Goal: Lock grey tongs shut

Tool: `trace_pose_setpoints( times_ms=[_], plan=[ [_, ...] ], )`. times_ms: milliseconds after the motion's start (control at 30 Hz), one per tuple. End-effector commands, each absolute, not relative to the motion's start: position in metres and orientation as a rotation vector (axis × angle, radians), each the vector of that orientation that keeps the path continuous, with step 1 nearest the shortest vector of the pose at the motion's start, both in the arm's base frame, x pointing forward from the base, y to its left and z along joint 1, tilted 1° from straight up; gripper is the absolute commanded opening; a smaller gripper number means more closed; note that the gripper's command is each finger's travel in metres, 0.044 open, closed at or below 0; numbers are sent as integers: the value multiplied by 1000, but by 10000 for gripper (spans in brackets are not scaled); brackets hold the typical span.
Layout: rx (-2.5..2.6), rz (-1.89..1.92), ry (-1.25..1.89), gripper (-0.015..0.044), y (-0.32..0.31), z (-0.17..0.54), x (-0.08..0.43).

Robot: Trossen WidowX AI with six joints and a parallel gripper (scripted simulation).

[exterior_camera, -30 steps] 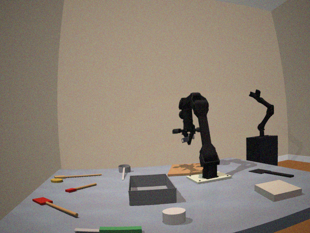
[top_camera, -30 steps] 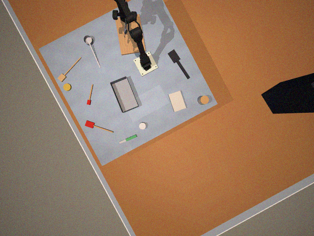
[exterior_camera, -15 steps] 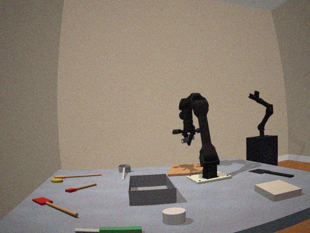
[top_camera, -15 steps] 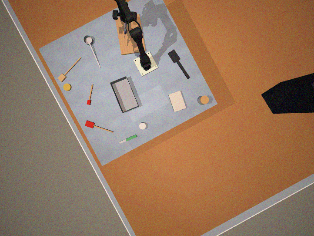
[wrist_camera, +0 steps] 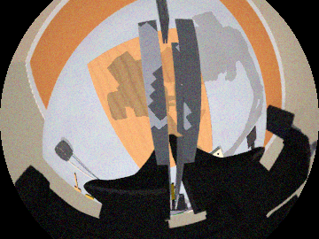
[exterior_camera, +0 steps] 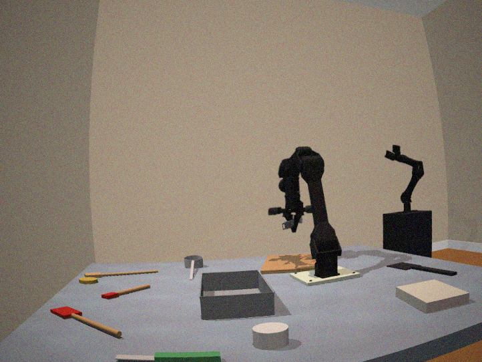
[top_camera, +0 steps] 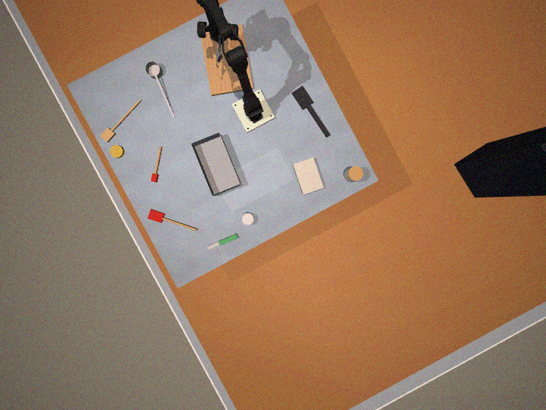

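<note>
The grey tongs [top_camera: 218, 58] [exterior_camera: 288, 224] [wrist_camera: 188, 88] are held in the air above the wooden board [top_camera: 220, 83] [exterior_camera: 268, 268] [wrist_camera: 133, 133]. My gripper [exterior_camera: 294, 225] [wrist_camera: 167, 138] points down and is shut on them. In the wrist view their two arms run side by side with a narrow gap between. They look tilted in the exterior view. Whether the lock inside the hinge is engaged cannot be seen. In the top view the wrist hides part of them. The roasting tin [top_camera: 205, 139] [exterior_camera: 237, 306] stands apart from the board, with no tongs on it.
A round grey pot with a white handle [top_camera: 165, 94] [exterior_camera: 191, 269] lies left of the board. A black flat tool [top_camera: 302, 97] [exterior_camera: 436, 269] lies right of the base. A cream block [top_camera: 308, 176] [exterior_camera: 428, 296] and a white cylinder [top_camera: 247, 218] [exterior_camera: 270, 336] stand near the tin.
</note>
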State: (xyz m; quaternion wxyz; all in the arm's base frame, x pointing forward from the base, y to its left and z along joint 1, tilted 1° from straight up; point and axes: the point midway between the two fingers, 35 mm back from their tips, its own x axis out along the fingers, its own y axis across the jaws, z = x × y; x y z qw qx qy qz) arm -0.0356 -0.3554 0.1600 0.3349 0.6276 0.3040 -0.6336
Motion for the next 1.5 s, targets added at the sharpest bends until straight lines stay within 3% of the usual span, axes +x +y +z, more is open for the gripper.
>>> trace_pose_setpoints(
  times_ms=[0, 1467],
  plan=[
    [1646, -1652, 790, -150, -356, 152, -35],
    [1644, -1653, 794, -150, -354, 80, -33]
  ],
)
